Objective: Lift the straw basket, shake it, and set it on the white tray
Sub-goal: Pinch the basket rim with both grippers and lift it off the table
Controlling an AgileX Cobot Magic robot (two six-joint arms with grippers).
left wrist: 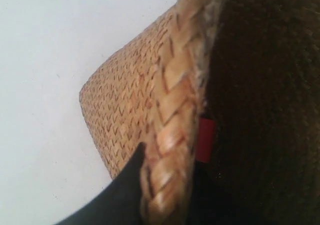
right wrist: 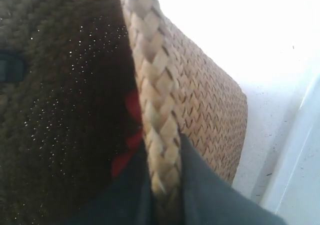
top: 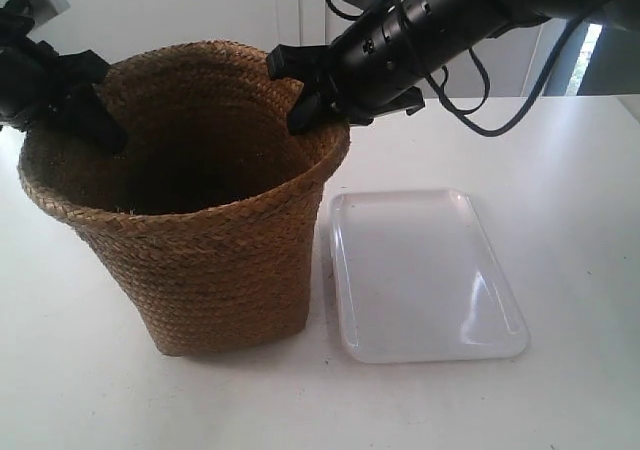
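1. The left gripper (left wrist: 167,157) is clamped on the rim of the straw basket (left wrist: 125,110). One dark finger (left wrist: 120,200) presses the outer weave. The other, also dark, lies against the dark inner wall, and the braided edge is pinched between them.
2. The right gripper (right wrist: 160,157) is closed on the rim in the same way. Its dark outer finger (right wrist: 210,195) sits on the outside of the straw basket (right wrist: 205,105), and its inner finger, also dark, is on the inside.
3. The right wrist view shows the pale edge of the white tray (right wrist: 300,150) past the basket wall. This gripper is therefore the one at the exterior view's right (top: 305,95), and the left gripper (top: 95,115) holds the opposite side of the rim.
4. The straw basket (top: 215,270) hangs between the two grippers from its wide rim, with its squarish base down on the table (top: 560,150). It leans slightly.
5. The white tray (top: 425,275) lies flat just beside the basket's base, on the side of the right gripper. I cannot tell whether the two touch. The flared rim overhangs the tray's nearest long edge.
6. Basket and tray both sit well in from the table's far edge.
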